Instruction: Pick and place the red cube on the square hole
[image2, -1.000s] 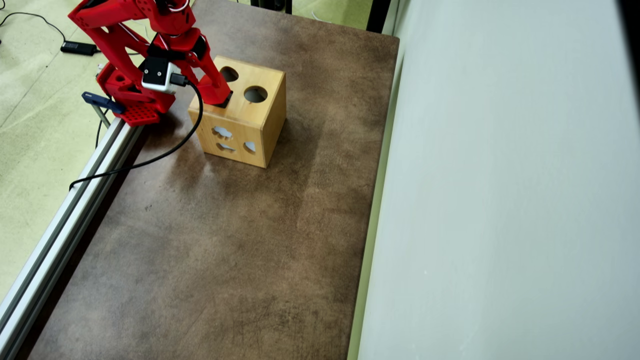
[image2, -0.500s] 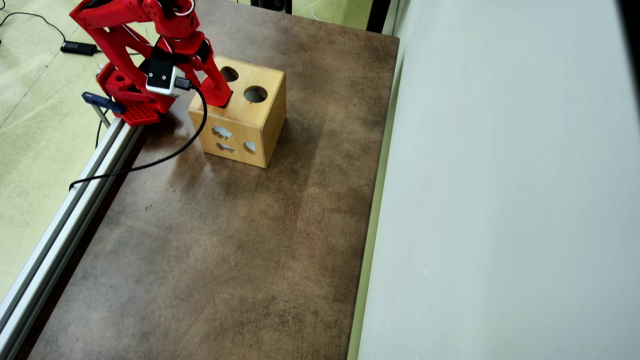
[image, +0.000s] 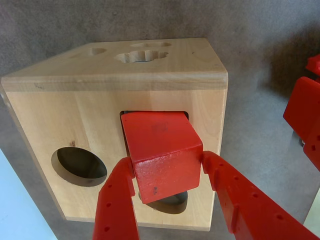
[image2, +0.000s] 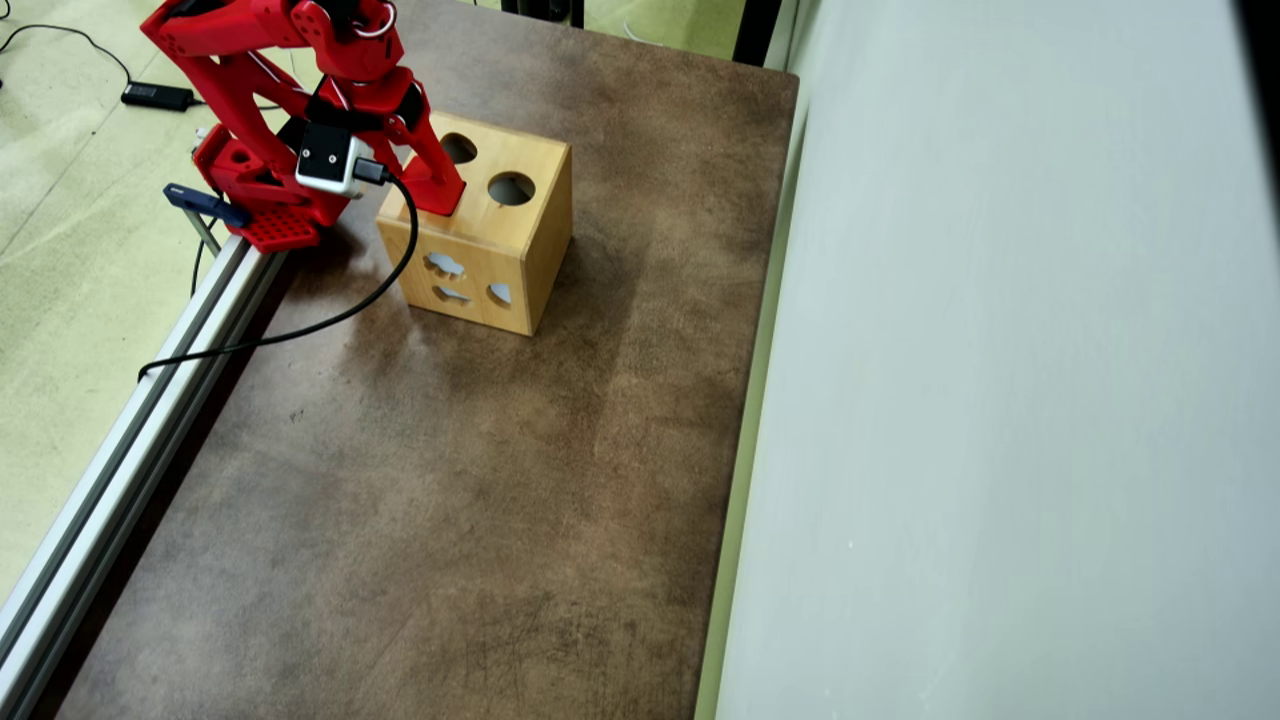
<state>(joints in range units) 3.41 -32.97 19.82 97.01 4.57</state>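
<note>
**Cube held at the square hole**

In the wrist view the gripper (image: 167, 175) pinches the red cube (image: 162, 152) between its two red fingers (image: 116, 200), one pressed to each side face. The cube is tilted, its far end over the mouth of the square hole (image: 129, 114), which shows only as a dark strip above and beside the cube's top edge. Whether that end has gone into the hole cannot be told. The near end of the cube stands clear of the wood, out toward the camera, and it covers part of a third dark opening (image: 172, 201) lower on the same face. A round hole (image: 80, 165) lies to the left of the cube on that face.

The box (image: 60, 120) is light wood. Its adjoining face, seen edge-on at the top of the wrist view, carries shaped cut-outs (image: 142, 55).

In the overhead view the box (image2: 520, 250) stands on the brown counter (image2: 450, 480) near its upper left corner, and the red arm (image2: 260, 60) reaches over it from the left. The gripper (image2: 440, 195) is down on the left part of the box's top face, beside two round holes (image2: 511, 187). The cube itself and the square hole are hidden there under the red fingers. A white camera block (image2: 325, 160) with a black cable (image2: 300, 325) rides on the wrist. An aluminium rail (image2: 120, 440) runs along the counter's left edge.
</note>
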